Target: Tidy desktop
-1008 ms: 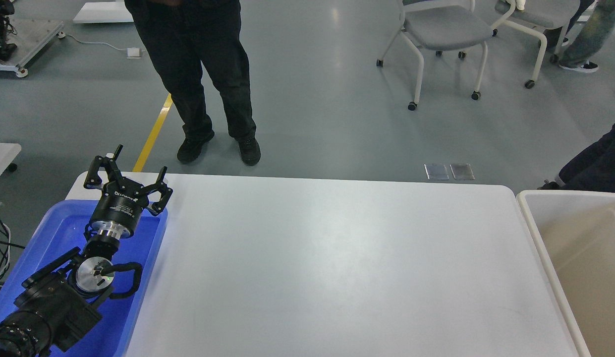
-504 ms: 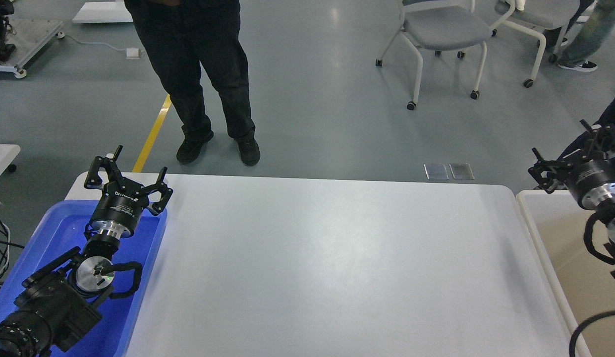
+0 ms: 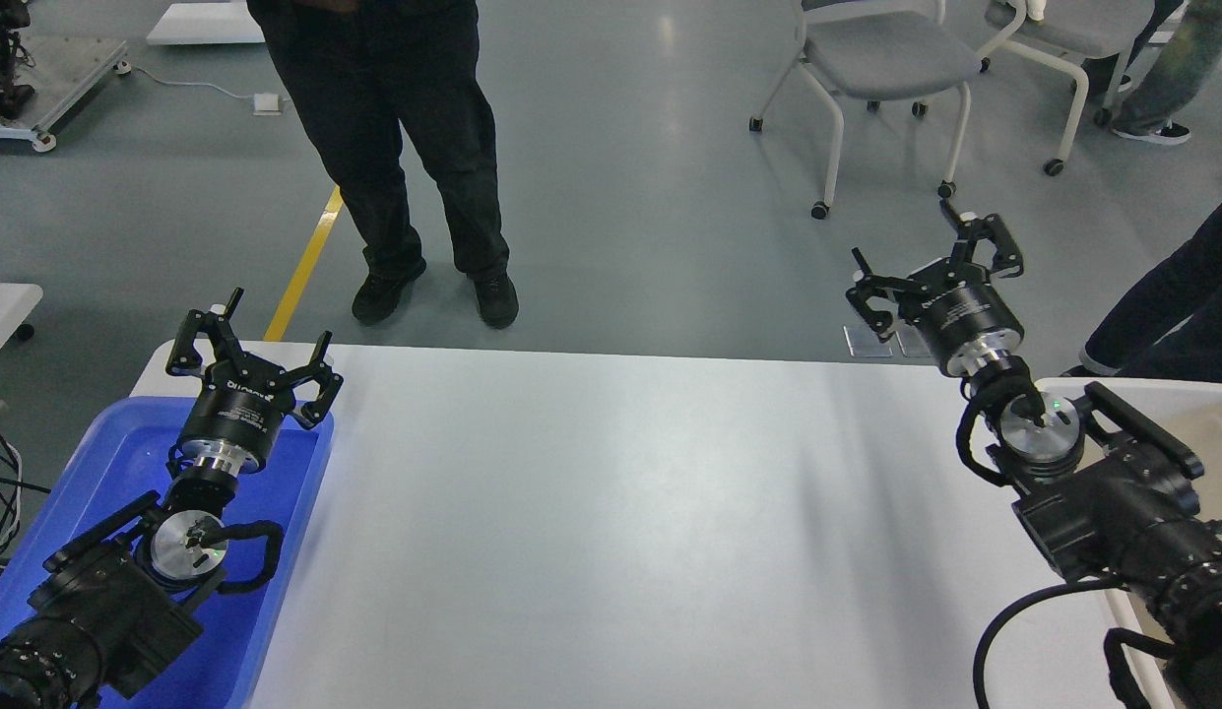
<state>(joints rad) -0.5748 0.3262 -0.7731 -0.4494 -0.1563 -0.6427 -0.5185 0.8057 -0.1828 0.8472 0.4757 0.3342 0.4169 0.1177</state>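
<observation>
The desktop (image 3: 620,512) is a large white tabletop with rounded corners, and I see no loose object on it. My left gripper (image 3: 251,340) is open and empty, raised over the far end of the blue tray at the table's left. My right gripper (image 3: 931,266) is open and empty, raised above the table's far right corner, its arm reaching in from the lower right.
A blue plastic tray (image 3: 286,551) lies on the table's left side under my left arm. A beige-white tub (image 3: 1191,404) stands off the right edge. A person in black (image 3: 394,148) stands beyond the far edge. Wheeled chairs (image 3: 886,69) stand at the far right.
My right arm has risen from the tub and swung in to the left, above the table's far right corner. My left arm has not moved.
</observation>
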